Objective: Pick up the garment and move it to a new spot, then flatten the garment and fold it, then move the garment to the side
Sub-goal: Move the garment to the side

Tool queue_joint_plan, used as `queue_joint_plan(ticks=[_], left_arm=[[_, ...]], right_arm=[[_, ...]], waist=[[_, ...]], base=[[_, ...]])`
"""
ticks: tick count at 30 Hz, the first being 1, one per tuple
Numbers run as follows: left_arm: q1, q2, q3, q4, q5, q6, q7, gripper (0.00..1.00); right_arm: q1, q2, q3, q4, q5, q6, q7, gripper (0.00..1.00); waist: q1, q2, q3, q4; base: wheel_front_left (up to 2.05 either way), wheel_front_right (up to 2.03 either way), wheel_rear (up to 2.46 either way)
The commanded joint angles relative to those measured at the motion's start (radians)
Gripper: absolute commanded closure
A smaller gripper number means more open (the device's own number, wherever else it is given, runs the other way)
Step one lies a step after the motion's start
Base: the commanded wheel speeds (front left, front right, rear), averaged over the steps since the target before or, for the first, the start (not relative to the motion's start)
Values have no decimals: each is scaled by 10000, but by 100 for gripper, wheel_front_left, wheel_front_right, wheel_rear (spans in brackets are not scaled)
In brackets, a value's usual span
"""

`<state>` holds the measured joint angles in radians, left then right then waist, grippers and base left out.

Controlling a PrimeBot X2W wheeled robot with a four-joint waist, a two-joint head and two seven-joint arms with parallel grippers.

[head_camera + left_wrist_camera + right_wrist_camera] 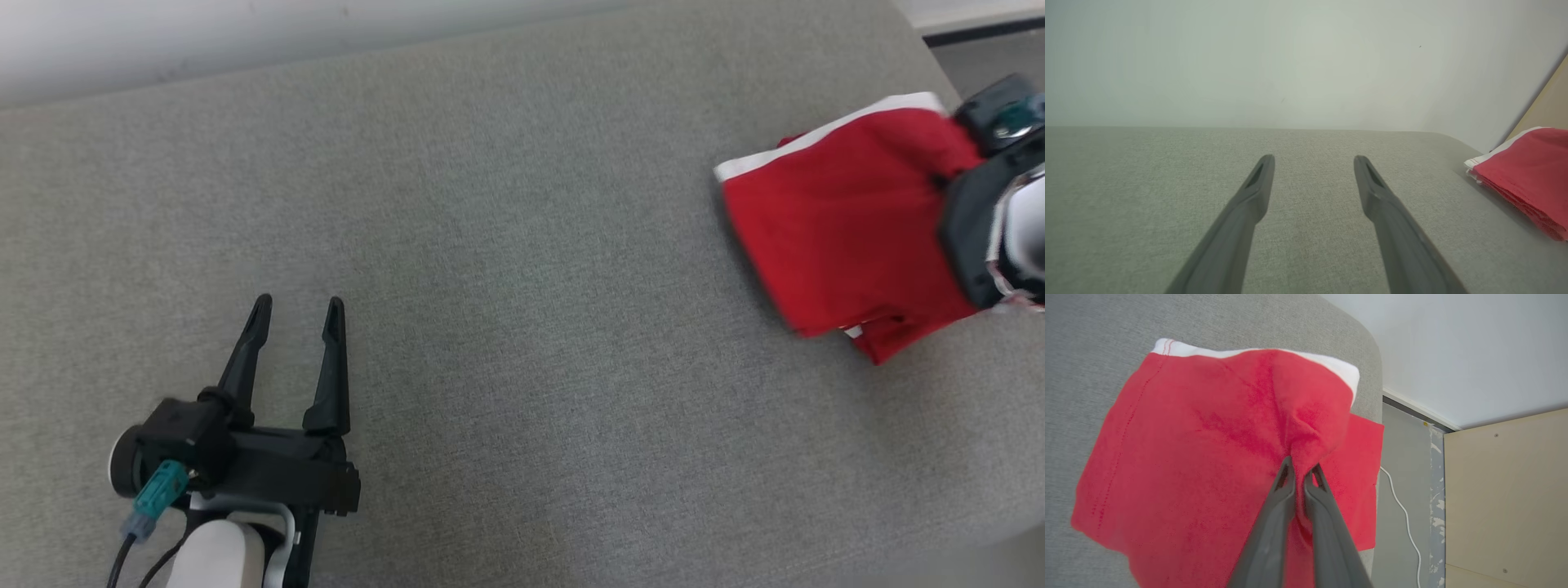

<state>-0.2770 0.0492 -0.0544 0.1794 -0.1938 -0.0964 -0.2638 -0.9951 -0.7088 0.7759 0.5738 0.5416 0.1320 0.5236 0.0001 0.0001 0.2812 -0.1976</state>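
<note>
While the left end effector (299,304) hangs over the bare grey fabric of the surface (522,245) with its two dark fingers spread wide and nothing between them, the right end effector (1302,465) has its fingers drawn almost together on a pinched-up ridge of the garment (1188,457). The garment is red with a white band along one edge, and it lies folded into a rough rectangle at the surface's far right corner in the head view, well apart from the left end effector. In the right wrist view the cloth rises into a crease where the fingers (1284,490) nip it, and one red flap reaches past the rounded edge of the surface. Beyond that edge a thin white cable (1404,514) runs across the grey floor (1400,449), next to a pale wooden panel (1506,490). A teal connector (155,490) sits at the left wrist.
</note>
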Motion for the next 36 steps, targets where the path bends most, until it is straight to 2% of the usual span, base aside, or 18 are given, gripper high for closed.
queue_joint_plan(ticks=[1, 6, 8, 10, 13, 14, 15, 16, 17, 21, 25, 26, 32, 36], left_arm=[[-191, 27, -30, -6, 69, -20, 0, 0], [-557, 28, -151, -28, 296, -161, 0, 0], [-671, 28, -154, -34, 354, -172, -2, 0], [-757, 28, -162, -15, 406, -221, -2, 0], [-843, 28, -154, 30, 457, -244, 0, 0], [-857, 27, -167, 74, 462, -260, 0, 0], [-848, 25, -176, 94, 452, -269, -2, 0], [-825, 25, -177, 117, 433, -277, 0, 0], [-796, 25, -182, 147, 406, -283, 0, 0], [-574, 27, -172, 231, 348, -299, 0, 0], [-298, 25, -95, 343, 209, -204, -2, 0], [-298, 25, -95, 343, 209, -204, -2, 0], [339, 22, 34, 527, -52, -54, 0, 0], [925, 19, 266, 507, -186, 99, 0, 0]], right_arm=[[-237, -273, -15, 126, -280, -27, -243, 100], [-350, -763, -332, 929, -1499, -27, -1264, 100], [-309, -727, -726, 1339, -1920, -27, -1617, 100], [-220, -650, -1034, 1778, -2408, -27, -1909, 90], [-346, -552, -1493, 2266, -3377, -27, -2301, 91], [-248, -318, -1838, 2544, -3736, -27, -2448, 78], [-157, -191, -2001, 2665, -3889, -27, -2532, 54], [-84, -106, -2115, 2753, -4084, -27, -2608, 5], [-41, -21, -2251, 2803, -4186, -27, -2709, 0], [169, 410, -2999, 2886, -4737, -27, -3285, 0], [725, 1113, -4415, 2676, -4646, -27, -4421, 0], [725, 1113, -4415, 2676, -4646, -27, -4421, 0], [2500, 2572, -6468, 2008, -3963, -27, -6161, 0], [3904, 3351, -6735, 1094, -3758, -27, -6509, 0]], waist=[[-1, -1, 594, -234], [-1, -1, 1031, -74], [-1, -1, 1155, -21], [-1, -1, 1222, 31], [-1, -1, 1223, 86], [-1, -1, 1155, 122], [-1, -1, 1109, 137], [-1, -1, 1059, 148], [-1, -1, 992, 162], [-1, -1, 666, 184], [-1, -1, 67, 259], [-1, -1, 67, 259], [-1, -1, -1286, 425], [-1, -1, -2095, 505]], base=[[0, 0, 0], [0, 0, 0], [0, 0, 0], [0, 0, 0], [0, 0, 0], [0, 0, 0], [0, 0, 0], [0, 0, 0], [0, 0, 0], [0, 0, 0], [0, 0, 0], [0, 0, 0], [0, 0, 0], [0, 0, 0]])
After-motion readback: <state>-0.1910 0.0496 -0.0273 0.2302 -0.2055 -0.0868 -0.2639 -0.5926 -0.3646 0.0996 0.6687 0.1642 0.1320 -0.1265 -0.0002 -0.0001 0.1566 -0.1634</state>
